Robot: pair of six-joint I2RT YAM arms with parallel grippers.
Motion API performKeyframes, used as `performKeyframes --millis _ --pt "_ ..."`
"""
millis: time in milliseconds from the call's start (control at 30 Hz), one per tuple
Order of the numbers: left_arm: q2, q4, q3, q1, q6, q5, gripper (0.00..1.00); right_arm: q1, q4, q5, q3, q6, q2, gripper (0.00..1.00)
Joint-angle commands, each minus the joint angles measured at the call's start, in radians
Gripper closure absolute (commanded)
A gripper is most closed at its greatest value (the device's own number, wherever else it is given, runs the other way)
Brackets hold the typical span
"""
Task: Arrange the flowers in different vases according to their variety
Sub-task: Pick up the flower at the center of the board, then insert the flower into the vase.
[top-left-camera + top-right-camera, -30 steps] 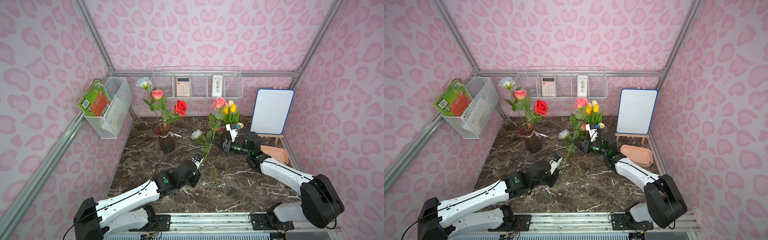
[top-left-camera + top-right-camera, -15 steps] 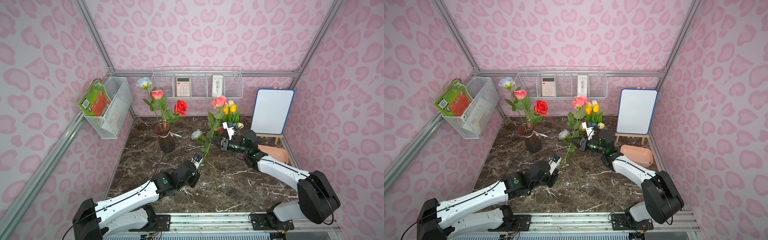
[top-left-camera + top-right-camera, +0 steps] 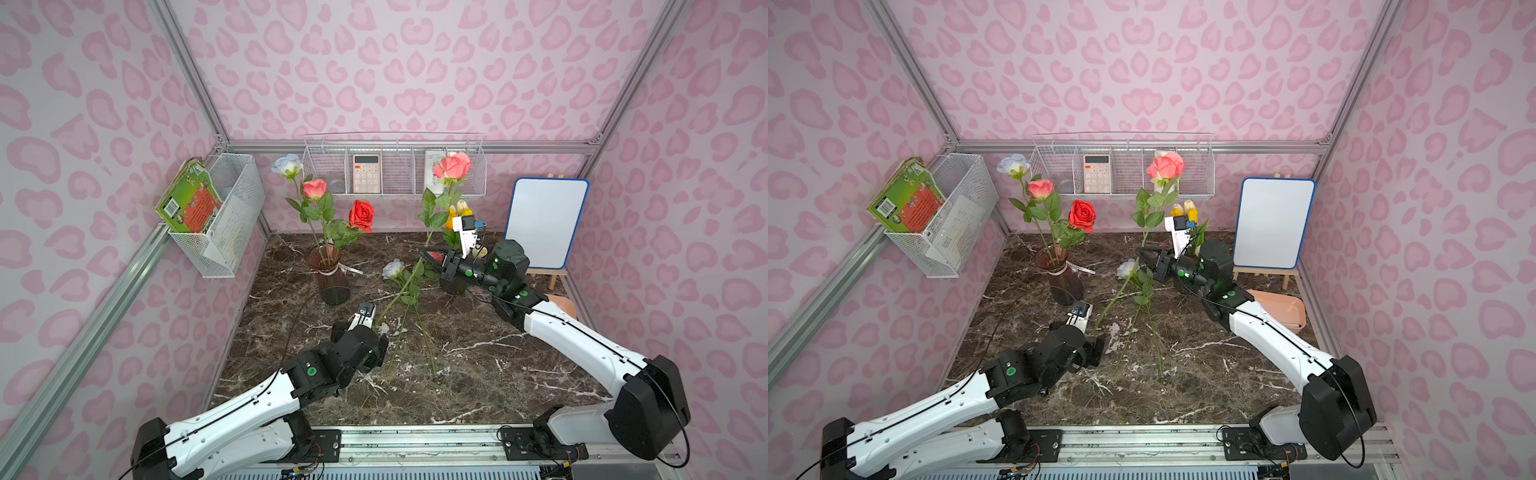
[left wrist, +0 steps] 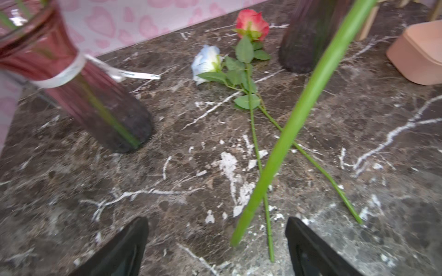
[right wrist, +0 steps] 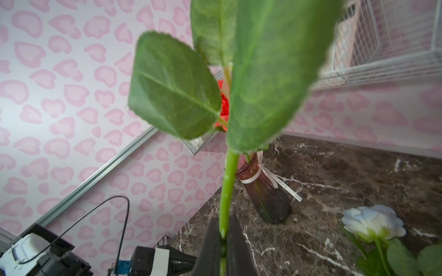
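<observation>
Right hand (image 5: 223,239): clamped on the stem of the upright held rose (image 3: 451,167), mid-desk (image 3: 478,374).
Left hand (image 4: 216,224): spread wide, stem end between its fingers, ungripped.
Beneath: pale rose (image 3: 392,269) and pink rose (image 4: 252,22), lying flat.
Banded vase (image 3: 332,278): back-left corner, three roses inside.
Tulip vase (image 4: 301,35): just behind the right hand.

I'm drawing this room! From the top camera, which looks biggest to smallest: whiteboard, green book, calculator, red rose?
In a top view:
1. whiteboard
2. green book
3. calculator and red rose look about alike; the rose is nearer the camera, so no ranking.
</observation>
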Motion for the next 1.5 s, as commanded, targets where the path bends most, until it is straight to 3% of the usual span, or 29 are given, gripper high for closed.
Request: performKeyframes --millis 0,200,367,800,1000,1467 --pt "-0.083 -0.051 -0.056 0.020 -0.083 -0.136 0.01 0.031 -0.062 0.113 0.097 -0.100 0.016 1.00" --pt "-0.307 -0.030 -0.190 0.110 -0.115 -0.136 0.01 0.141 -0.091 0.245 0.345 -0.204 0.105 1.00" --pt "-0.428 -0.023 -0.255 0.117 -0.119 -0.145 0.01 0.216 -0.140 0.327 0.586 -0.293 0.243 1.00" --pt "-0.469 -0.087 -0.231 0.117 -0.141 -0.118 0.01 0.344 -0.398 0.576 1.258 -0.560 0.693 1.00" --pt "-0.494 -0.067 -0.243 0.117 -0.113 -0.068 0.01 0.344 -0.406 0.624 1.298 -0.584 0.774 1.00" --pt "-0.642 -0.080 -0.274 0.116 -0.094 -0.056 0.02 0.344 -0.461 0.553 1.322 -0.564 0.906 1.00"
